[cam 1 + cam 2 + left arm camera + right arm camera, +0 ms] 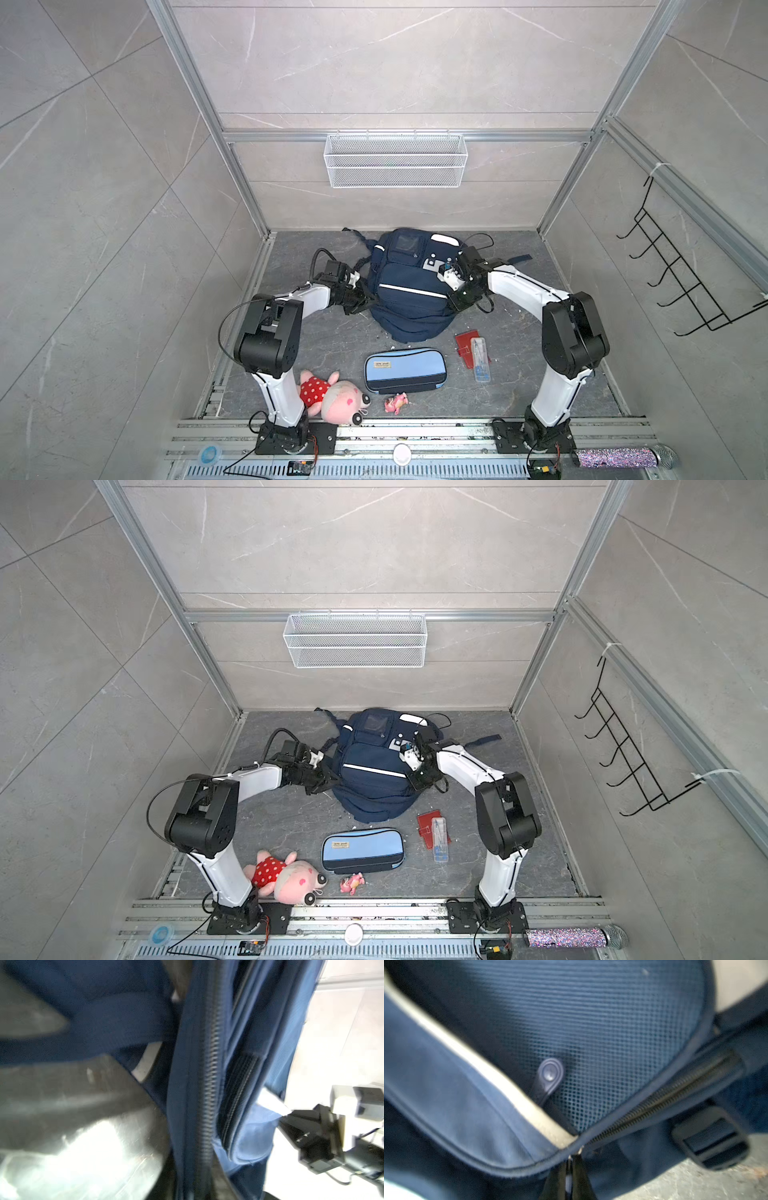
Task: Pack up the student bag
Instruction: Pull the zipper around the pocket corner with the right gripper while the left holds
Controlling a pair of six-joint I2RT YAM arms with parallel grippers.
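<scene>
Grey marbled tabletop (519,345), navy-blue fabric student bag (409,291) at frame centre. Right gripper (572,1160) pinches the small metal zip pull (579,1149); left gripper (365,300), slightly open, at bag's left edge. Pull along the zip line, fabric braced.

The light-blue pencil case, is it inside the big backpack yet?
Out: the light-blue-and-navy fabric pencil case lies on the grey floor, outside the navy-blue fabric backpack.

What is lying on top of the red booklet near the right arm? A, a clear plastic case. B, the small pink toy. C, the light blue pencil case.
A: the clear plastic case lies partly on the red booklet in both top views.
</scene>
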